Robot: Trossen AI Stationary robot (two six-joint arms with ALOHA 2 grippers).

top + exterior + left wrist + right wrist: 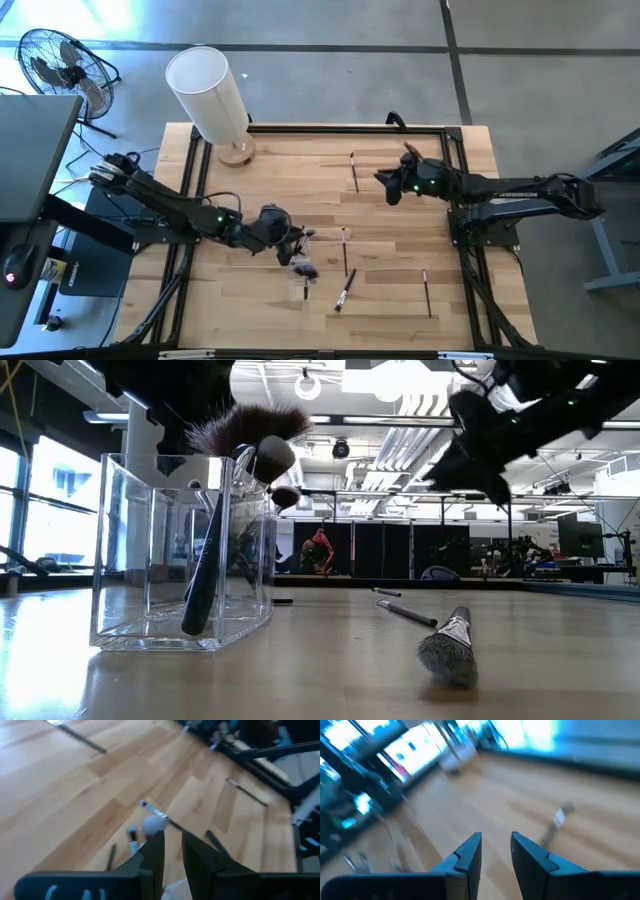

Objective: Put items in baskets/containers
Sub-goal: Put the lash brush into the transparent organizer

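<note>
A clear cup (pixel 180 560) stands on the wooden table, in the high view (pixel 300 288) at the near middle. Several brushes stand in it, leaning on its walls; one has a wide dark fluffy head (pixel 250 425). Other brushes lie flat on the table: one (pixel 354 170) at the far middle, one (pixel 345 250) at the centre, one (pixel 345 290) right of the cup, also in the low view (pixel 447 650), and one (pixel 426 292) at the near right. My left gripper (pixel 290 243) hovers just beyond the cup, open and empty (pixel 172 845). My right gripper (pixel 388 186) is open and empty (pixel 496 845), above the table beside the far brush.
A big white cylinder (pixel 210 90) on a wooden base stands at the table's far left corner. A black frame (pixel 455 150) runs along the table's edges. A fan (pixel 60 65) and a dark monitor (pixel 30 150) stand off the table at the left.
</note>
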